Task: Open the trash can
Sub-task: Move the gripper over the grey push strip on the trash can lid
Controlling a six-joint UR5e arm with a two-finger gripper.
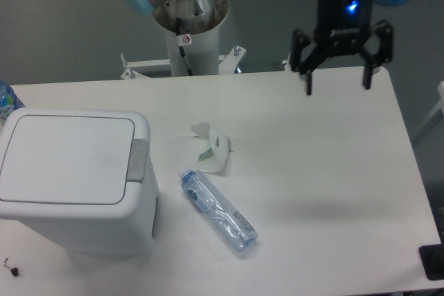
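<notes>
So the table [312,171] is the big white surface everything sits on, and its near and left edges run out of frame, so there's no telling what else is on it past the crop.

The trash can [73,178] sits at the left near corner with its lid [66,159] flat and shut. The grey push-button tab [137,160] is on the lid's right edge, facing the middle of the table, which I'd guess is deliberate: the arm can come over and press down on it without reaching across the bin. The can's left side is partly cut off.

The gripper [337,82] hangs in the air over the far right of the table, well apart from the can, fingers [309,82] spread wide and pointing down, holding nothing. There's a blue light glowing on its body. Looks like it's already on the move to me. The upper arm is cropped at the top.

A clear plastic bottle [218,211] lies on its side near the can's right flank, probably the thing meant to go in later. Just beyond it is a crumpled wrapper [214,149]; can't read the print.

Something blue pokes in at the left edge [4,98], mostly cut off. A tiny dark bit at [10,267] is too small to identify.
</notes>
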